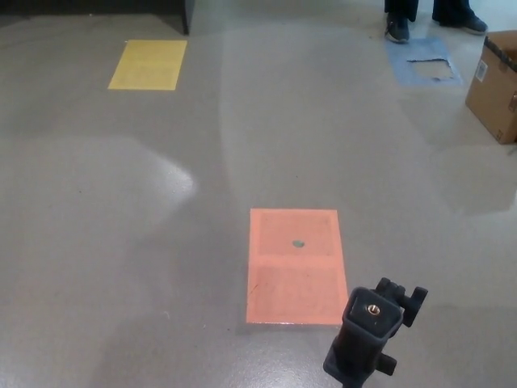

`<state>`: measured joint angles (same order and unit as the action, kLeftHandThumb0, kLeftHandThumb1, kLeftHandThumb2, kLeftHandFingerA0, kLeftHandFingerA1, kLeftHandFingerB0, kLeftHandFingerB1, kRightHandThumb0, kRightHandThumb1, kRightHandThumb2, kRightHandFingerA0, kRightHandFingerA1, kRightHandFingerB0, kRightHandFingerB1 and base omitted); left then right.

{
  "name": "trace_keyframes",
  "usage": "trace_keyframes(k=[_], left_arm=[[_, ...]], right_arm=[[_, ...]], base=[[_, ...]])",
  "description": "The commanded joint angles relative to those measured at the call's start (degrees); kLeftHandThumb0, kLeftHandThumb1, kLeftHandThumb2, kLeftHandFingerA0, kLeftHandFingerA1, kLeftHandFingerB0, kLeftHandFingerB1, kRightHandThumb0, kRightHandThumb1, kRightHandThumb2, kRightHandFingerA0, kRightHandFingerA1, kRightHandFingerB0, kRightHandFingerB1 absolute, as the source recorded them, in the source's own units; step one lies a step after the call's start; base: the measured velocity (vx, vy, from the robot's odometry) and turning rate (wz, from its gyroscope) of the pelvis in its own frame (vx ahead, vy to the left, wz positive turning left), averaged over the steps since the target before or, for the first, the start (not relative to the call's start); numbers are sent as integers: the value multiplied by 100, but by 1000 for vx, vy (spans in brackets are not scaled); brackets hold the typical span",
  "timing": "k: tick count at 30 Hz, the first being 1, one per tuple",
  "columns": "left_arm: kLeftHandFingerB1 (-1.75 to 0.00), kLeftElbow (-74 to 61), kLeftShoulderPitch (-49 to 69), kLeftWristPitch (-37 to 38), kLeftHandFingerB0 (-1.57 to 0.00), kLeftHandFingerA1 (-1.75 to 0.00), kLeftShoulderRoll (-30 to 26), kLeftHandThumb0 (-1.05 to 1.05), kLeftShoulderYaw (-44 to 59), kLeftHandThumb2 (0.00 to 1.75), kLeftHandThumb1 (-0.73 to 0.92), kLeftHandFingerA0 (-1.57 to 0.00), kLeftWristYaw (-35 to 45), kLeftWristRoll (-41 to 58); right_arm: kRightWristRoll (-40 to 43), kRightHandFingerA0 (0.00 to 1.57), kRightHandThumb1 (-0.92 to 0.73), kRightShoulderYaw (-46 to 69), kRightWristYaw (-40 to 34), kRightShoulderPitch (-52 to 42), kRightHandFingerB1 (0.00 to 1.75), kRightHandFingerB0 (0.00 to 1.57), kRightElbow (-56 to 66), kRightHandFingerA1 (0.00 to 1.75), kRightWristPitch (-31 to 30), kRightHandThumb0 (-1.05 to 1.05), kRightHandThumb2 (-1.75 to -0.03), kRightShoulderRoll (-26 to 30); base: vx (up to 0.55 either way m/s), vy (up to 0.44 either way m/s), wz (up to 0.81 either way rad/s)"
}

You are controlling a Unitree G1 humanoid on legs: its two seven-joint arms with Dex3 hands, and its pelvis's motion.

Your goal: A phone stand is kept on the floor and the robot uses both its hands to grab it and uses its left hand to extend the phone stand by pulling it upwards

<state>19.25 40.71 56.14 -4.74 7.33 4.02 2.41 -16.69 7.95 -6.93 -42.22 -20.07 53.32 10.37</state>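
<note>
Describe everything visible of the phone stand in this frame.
Only the top of the phone stand shows, at the bottom edge, right of centre. It is a black, matte, plastic-looking head with a brass-coloured screw in its flat top and a lobed knob on its right side. It stands just right of the orange floor patch. Its lower part is cut off. No robot hand touches it.

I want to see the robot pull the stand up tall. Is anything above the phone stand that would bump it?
Nothing visible does. The phone stand shows its black head with a brass screw on top, bare and open to the camera. Neither robot hand is in view, so their path cannot be judged.
</note>
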Motion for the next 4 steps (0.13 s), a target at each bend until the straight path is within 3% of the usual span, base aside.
trace_keyframes(k=[1,4], left_arm=[[-48,31,2,155,0,-49,-42,-37,39,107,45,0,32,-83],[-48,-5,-6,77,0,-50,-61,-38,0,106,45,0,102,47]], right_arm=[[37,4,-54,-5,-7,-34,3,0,42,32,-4,-92,-95,91],[-50,7,-56,-6,-72,-21,0,0,22,31,-3,-95,-95,65]], base=[[0,0,0],[0,0,0]])
